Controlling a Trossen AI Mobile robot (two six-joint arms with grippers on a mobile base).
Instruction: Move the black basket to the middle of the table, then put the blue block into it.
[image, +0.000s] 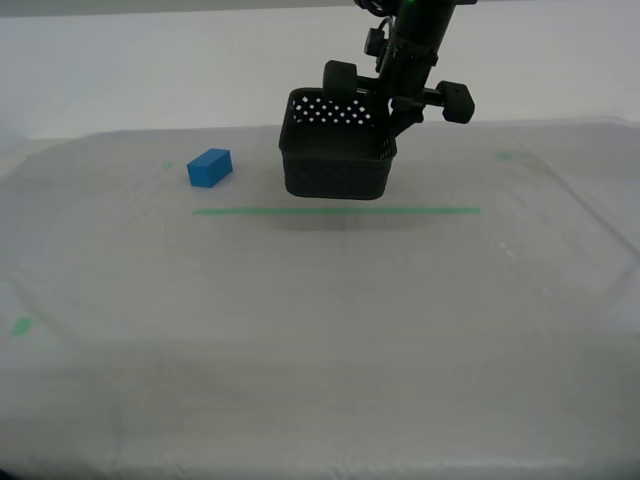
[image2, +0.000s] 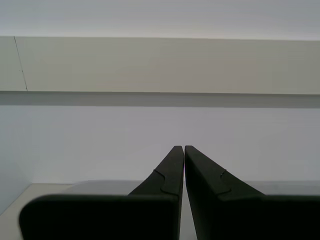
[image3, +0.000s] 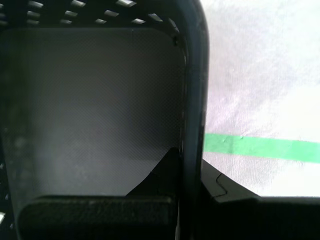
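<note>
You had the black basket (image: 335, 150) lifted clear of the table (image: 320, 330), slightly tilted, above the green tape line (image: 336, 211), its shadow on the cloth. Walls were perforated, inside empty. The blue block (image: 209, 168) lay on the cloth toward the exterior view's left, well apart from the basket.

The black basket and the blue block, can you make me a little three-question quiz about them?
1. True or false: the black basket is resting flat on the table.
2. What holds the basket? A) my first claw B) my second claw C) nothing
3. Fill in: the blue block sits on the table toward the exterior view's ____ of the basket.

Key:
1. False; it hangs above the green tape line, its shadow on the cloth beneath.
2. A; its fingers pinch the basket's wall, one inside, one outside.
3. left
</note>
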